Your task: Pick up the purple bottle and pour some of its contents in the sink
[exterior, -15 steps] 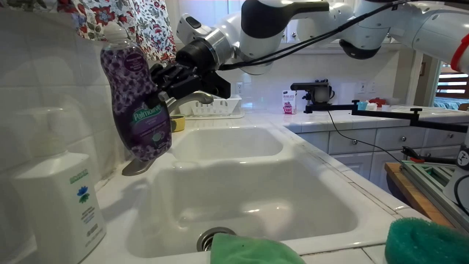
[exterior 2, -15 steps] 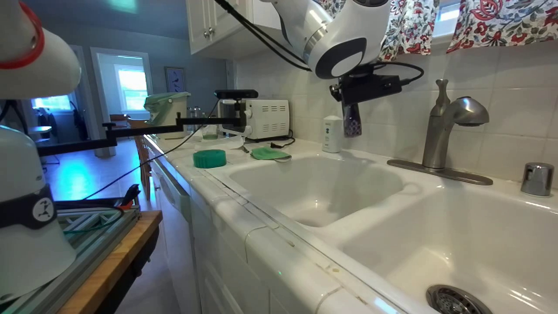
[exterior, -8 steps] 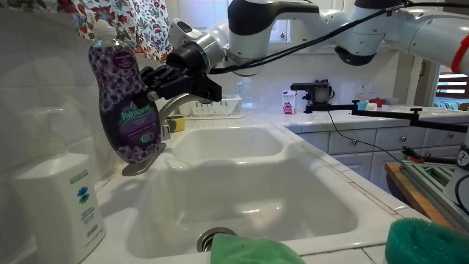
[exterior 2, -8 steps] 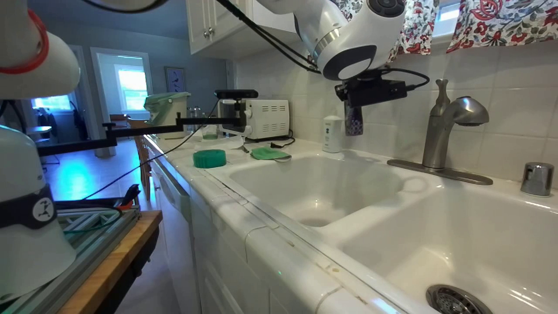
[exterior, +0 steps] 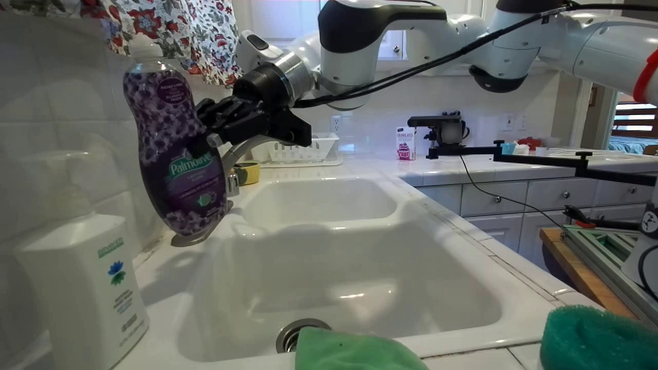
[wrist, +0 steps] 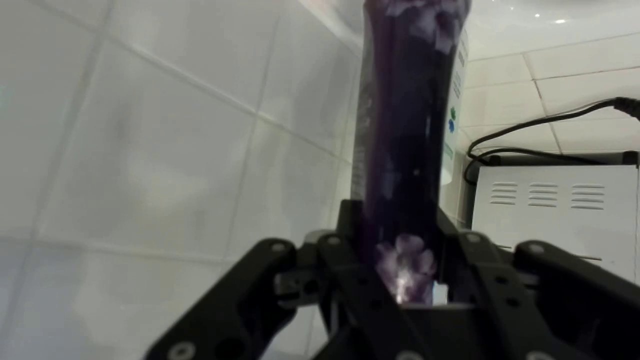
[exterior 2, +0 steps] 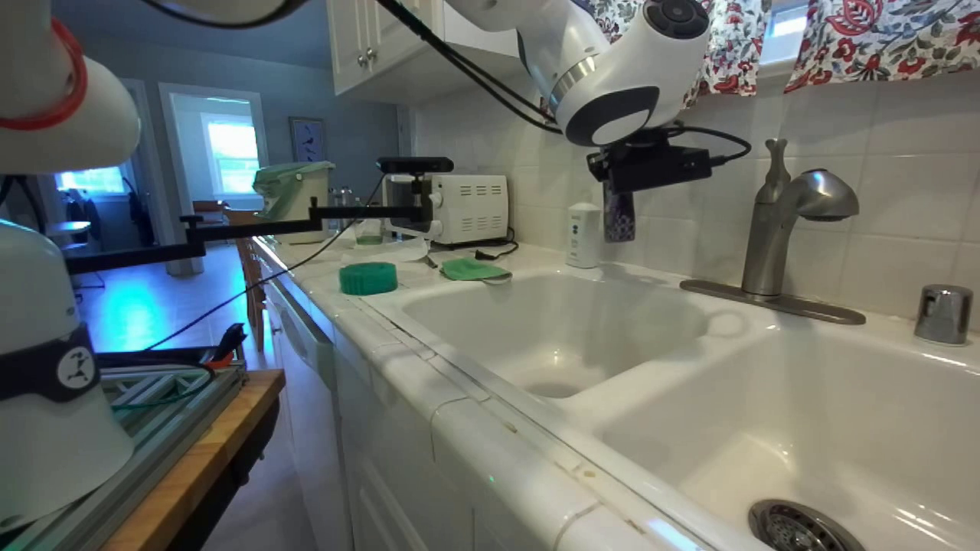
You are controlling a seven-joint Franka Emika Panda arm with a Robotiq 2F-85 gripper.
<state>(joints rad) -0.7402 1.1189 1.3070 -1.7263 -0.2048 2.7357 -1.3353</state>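
The purple bottle (exterior: 180, 169) hangs in the air beside the tiled wall, cap uppermost and its top leaning to the wall side. Shut on its middle, my gripper (exterior: 208, 128) reaches in from the arm's side. Seen in the wrist view, the bottle (wrist: 407, 115) is squeezed between both black fingers (wrist: 352, 217). Only its lower part (exterior 2: 619, 218) shows beneath the gripper in an exterior view. Below it lies the white double-basin sink (exterior: 370, 277), and the bottle is over its wall-side edge rather than over the basin's middle. The drain (exterior: 298, 331) is partly hidden from one exterior view by a green cloth.
A white pump bottle (exterior: 87, 288) stands by the wall, close to the purple bottle. The metal faucet (exterior 2: 769, 229) rises behind the sink. A green cloth (exterior: 354, 352) and a teal scrubber (exterior 2: 367, 278) lie on the counter, with a white toaster oven (exterior 2: 468, 208) farther along.
Gripper and bottle have shifted together toward the wall, then dropped very slightly over the last half second. The grip on the bottle looks the same.
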